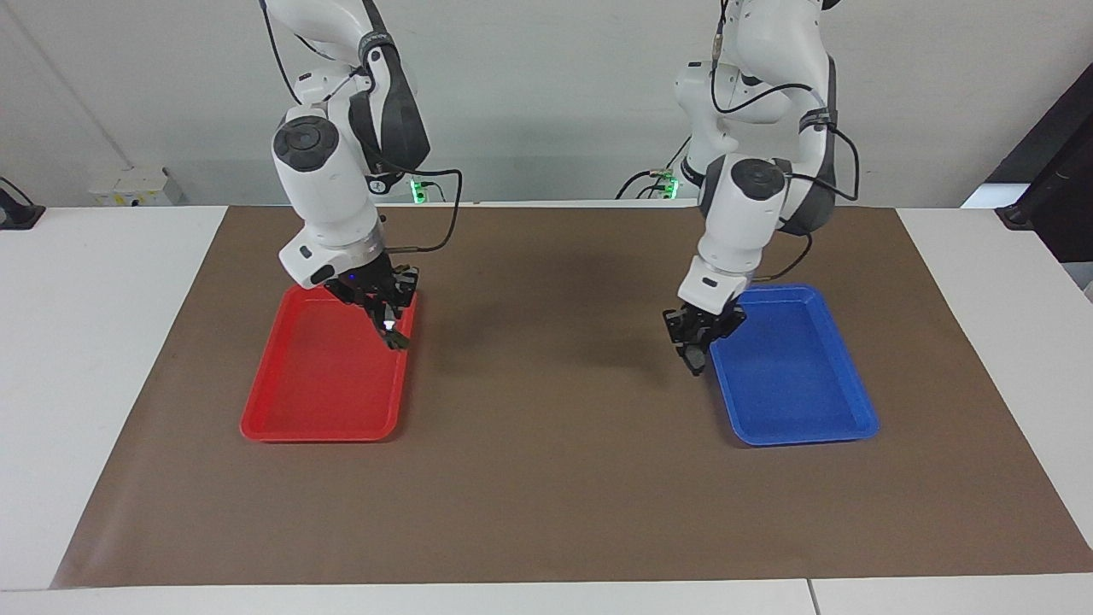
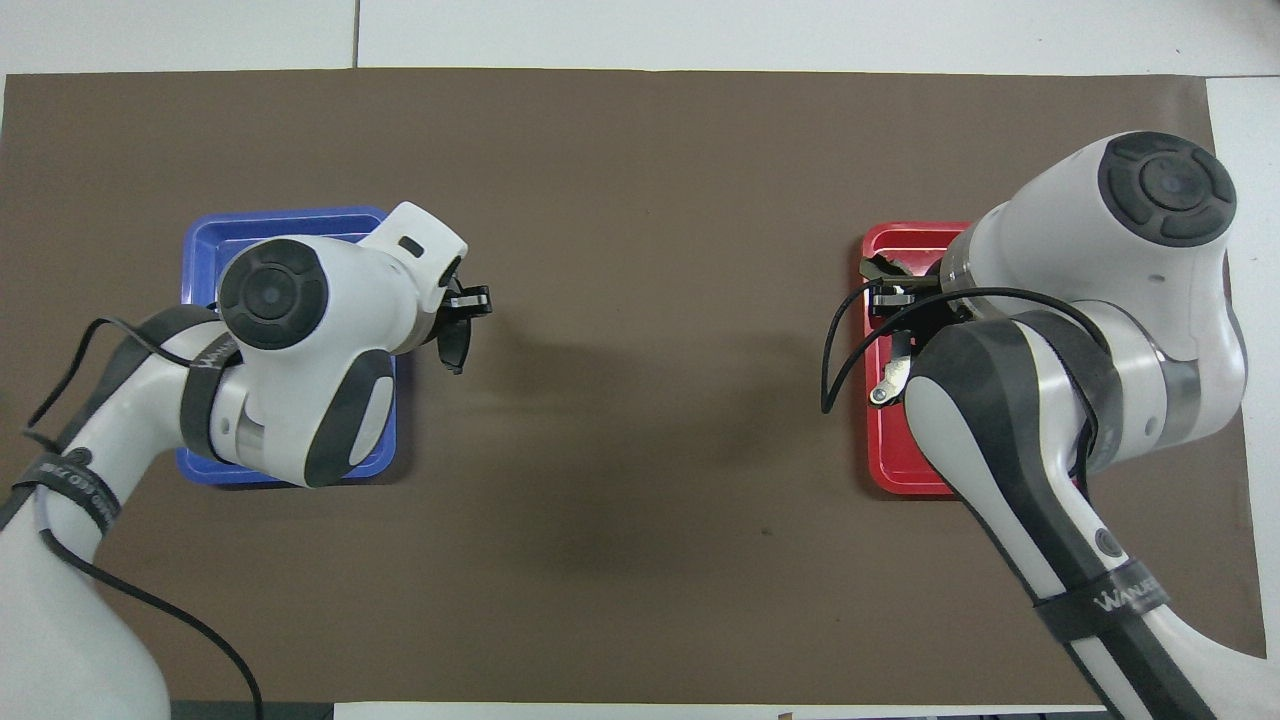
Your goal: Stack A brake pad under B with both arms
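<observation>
- left gripper (image 1: 698, 342) clamped on a brake pad (image 1: 696, 357), hanging in the air over the brown mat (image 1: 546, 478) just beside the blue tray (image 1: 845, 427), at the tray's edge toward the counter's middle.
- right gripper (image 1: 380, 312) clamped on b (image 1: 391, 331), over the red tray (image 1: 256, 423) rim toward the middle; b's long axis hangs steeply tilted.
- judgement: the pad must land on the mat between the trays first, b laid on it after. the left arm should lead.

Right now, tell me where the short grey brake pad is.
The A brake pad hangs in the left gripper, over the brown mat beside the blue tray.
</observation>
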`<state>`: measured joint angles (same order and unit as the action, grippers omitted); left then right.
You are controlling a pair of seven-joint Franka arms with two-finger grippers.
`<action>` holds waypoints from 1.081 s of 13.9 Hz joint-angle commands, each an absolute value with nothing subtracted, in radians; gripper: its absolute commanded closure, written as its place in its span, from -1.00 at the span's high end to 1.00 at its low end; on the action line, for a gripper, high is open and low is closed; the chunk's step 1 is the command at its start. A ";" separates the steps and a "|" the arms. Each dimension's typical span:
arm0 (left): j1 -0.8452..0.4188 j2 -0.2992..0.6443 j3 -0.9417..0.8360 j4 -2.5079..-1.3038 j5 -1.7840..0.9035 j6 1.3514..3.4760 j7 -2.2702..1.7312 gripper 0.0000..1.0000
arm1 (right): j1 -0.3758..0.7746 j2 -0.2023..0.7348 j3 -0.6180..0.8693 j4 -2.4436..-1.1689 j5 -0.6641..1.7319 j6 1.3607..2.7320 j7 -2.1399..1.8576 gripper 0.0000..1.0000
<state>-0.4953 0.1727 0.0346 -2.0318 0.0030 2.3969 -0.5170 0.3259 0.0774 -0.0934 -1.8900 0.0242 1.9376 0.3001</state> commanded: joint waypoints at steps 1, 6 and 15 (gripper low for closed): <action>-0.616 0.337 0.051 -1.907 -0.008 2.456 -0.656 -0.96 | 0.350 0.074 -0.094 -1.894 0.046 1.960 0.308 -1.00; -0.687 0.411 0.049 -1.890 -0.008 2.557 -0.696 0.99 | 0.406 0.087 -0.094 -1.927 0.064 2.029 0.368 -1.00; -0.459 0.094 0.055 -1.964 -0.008 2.087 -0.398 1.00 | 0.501 0.187 -0.087 -1.905 0.094 2.172 0.368 -1.00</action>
